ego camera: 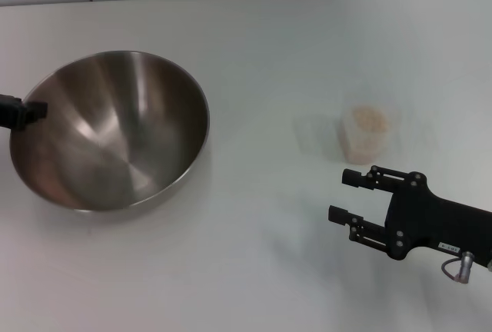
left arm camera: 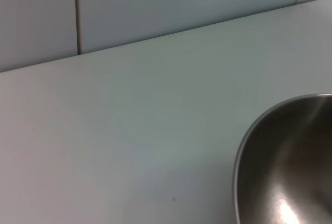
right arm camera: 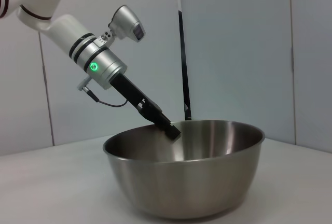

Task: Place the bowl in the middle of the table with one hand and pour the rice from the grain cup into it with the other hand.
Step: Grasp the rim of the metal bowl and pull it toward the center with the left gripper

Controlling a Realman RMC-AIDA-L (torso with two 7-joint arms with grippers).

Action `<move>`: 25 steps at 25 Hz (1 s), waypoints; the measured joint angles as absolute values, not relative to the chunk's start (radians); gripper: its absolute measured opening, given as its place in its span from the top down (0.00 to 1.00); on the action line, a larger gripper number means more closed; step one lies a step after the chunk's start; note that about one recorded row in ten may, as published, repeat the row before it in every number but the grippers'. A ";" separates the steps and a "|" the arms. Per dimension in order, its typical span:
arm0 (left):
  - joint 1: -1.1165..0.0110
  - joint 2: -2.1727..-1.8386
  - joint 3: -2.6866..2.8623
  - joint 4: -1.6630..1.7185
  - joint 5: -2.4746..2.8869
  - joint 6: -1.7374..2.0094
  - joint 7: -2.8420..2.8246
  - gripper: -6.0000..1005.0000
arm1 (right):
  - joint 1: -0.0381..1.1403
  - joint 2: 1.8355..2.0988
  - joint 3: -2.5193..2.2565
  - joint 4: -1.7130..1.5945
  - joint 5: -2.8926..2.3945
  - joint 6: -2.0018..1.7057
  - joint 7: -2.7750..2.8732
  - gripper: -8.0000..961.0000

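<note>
Standing grain cup [ego camera: 367, 133] just beyond right pincer [ego camera: 345, 195]

One bowl [ego camera: 111, 128] sits on the single table [ego camera: 254, 255], at the left gripper [ego camera: 34, 109]. One grain cup [ego camera: 367, 132] holds one heap of rice [ego camera: 369, 119], just beyond the right gripper [ego camera: 346, 196]. That makes two grippers, one per arm. One wall runs behind the table.
</note>
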State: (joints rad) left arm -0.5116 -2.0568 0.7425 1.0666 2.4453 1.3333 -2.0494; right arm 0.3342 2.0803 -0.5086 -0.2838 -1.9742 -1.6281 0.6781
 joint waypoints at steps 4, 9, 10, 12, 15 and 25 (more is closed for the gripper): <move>-0.518 -2.057 0.741 1.067 2.451 1.335 -2.053 0.86 | 0.334 2.081 -0.502 -0.284 -1.974 -1.630 0.678 0.40; -0.533 -2.057 0.736 1.068 2.450 1.350 -2.063 0.94 | 0.334 2.080 -0.497 -0.284 -1.974 -1.632 0.678 0.40; -0.534 -2.057 0.736 1.068 2.449 1.351 -2.065 0.94 | 0.334 2.080 -0.497 -0.284 -1.974 -1.632 0.678 0.40; -0.534 -2.057 0.736 1.068 2.449 1.351 -2.065 0.95 | 0.334 2.080 -0.497 -0.284 -1.974 -1.632 0.678 0.40; -0.543 -2.053 0.734 1.068 2.448 1.363 -2.076 0.95 | 0.334 2.080 -0.497 -0.284 -1.974 -1.632 0.678 0.40; -0.611 -2.034 0.633 1.078 2.422 1.499 -2.104 0.96 | 0.334 2.080 -0.497 -0.284 -1.974 -1.632 0.678 0.40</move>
State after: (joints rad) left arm -0.6109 -2.0339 0.6326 1.0775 2.4218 1.4995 -2.1040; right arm 0.3344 2.0801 -0.4972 -0.2838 -1.9742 -1.6323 0.6781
